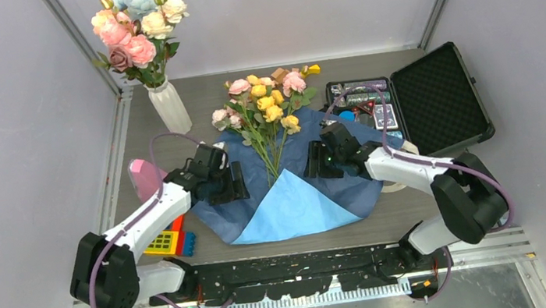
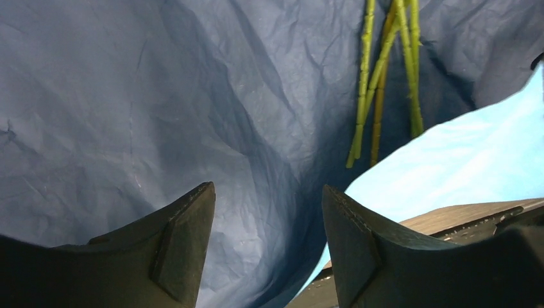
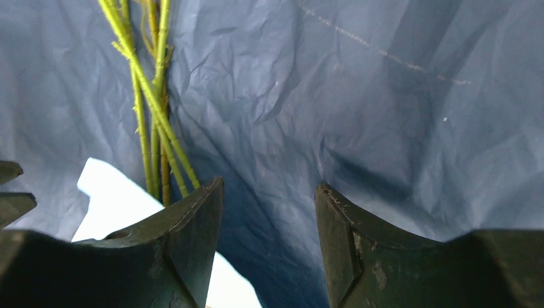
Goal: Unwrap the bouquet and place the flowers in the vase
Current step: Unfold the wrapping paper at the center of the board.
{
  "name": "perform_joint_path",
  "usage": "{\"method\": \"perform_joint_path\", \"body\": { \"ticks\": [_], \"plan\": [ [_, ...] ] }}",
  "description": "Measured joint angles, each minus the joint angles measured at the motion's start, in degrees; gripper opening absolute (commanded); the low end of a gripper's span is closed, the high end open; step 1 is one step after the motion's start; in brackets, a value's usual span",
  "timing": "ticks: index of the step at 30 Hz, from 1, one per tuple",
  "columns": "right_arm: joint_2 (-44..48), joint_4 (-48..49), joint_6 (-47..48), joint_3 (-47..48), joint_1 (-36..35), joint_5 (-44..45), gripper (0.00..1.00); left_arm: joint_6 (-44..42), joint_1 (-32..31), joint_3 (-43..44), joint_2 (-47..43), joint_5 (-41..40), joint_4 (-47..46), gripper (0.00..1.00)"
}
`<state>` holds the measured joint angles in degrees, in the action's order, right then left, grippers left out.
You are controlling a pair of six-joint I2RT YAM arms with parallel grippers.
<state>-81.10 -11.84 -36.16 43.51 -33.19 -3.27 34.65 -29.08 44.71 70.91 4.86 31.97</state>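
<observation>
My left claw [image 2: 266, 192] hangs with jaws apart over the dark blue paper wrap [image 2: 160, 96], nothing between them; my right claw [image 3: 268, 186] does likewise on the right side. The bouquet [image 1: 273, 146] lies mid-table, its wrap spread flat, the flowers [image 1: 268, 103] pointing far. I judge the paper light and easily torn and the thin stems [image 3: 151, 102] bendy, so I would pinch the stems together low down. The vase [image 1: 170, 108] stands far left

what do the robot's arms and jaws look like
The left arm and right arm match: white shells on the long links, bulky black joint housings. A thin purple cable loops along each. The jaws are dark, wedge-shaped, tapering to blunt tips, with flat inner pads.
</observation>
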Motion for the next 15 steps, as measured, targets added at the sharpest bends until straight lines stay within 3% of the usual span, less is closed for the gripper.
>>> {"method": "perform_joint_path", "body": {
  "ticks": [6,15],
  "plan": [
    [-3.7,0.0,1.4,1.2,0.0,3.9,0.6,0.8,3.1,-4.2,0.7,1.7,-3.0,0.61],
    [-5.9,-1.1,2.4,1.3,2.4,6.7,0.6,1.2,14.5,-10.1,1.4,6.8,-5.5,0.59]
  ]
}}
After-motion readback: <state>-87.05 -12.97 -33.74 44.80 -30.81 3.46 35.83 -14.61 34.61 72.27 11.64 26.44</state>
